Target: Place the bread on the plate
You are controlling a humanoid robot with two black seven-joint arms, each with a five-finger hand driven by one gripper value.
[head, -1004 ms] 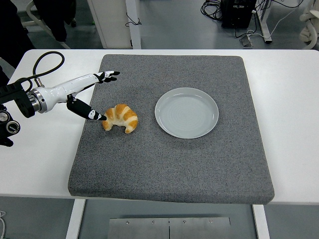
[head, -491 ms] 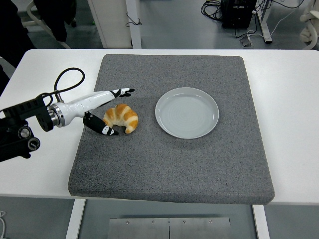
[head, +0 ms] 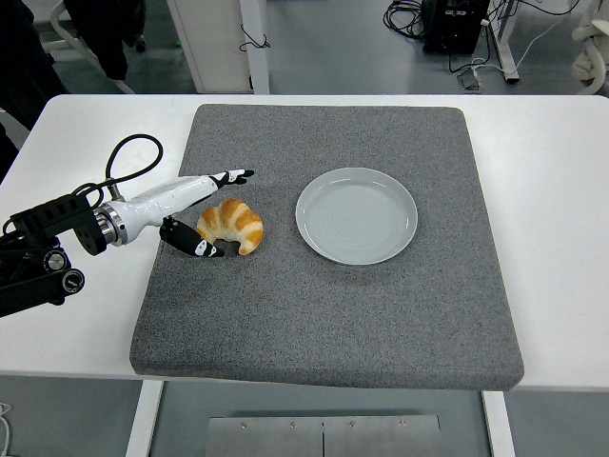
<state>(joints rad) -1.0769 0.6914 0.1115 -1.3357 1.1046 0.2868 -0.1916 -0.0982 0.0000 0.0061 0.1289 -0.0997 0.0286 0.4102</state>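
My left hand point(head: 205, 214) is spread around the croissant point(head: 231, 225), fingers point(head: 228, 177) past its far side, thumb on the near side, not yet clamped. Croissant sits on the grey mat point(head: 324, 314) near its left edge; plate point(head: 357, 215) lies directly right.

Glossy white plastic shell on left hand point(head: 195, 214). Against fingers: golden, flaky-crusted bread point(head: 231, 225). Beneath: rough, matt grey mat point(head: 333, 305). Further right: smooth, glazed plate point(head: 357, 215).
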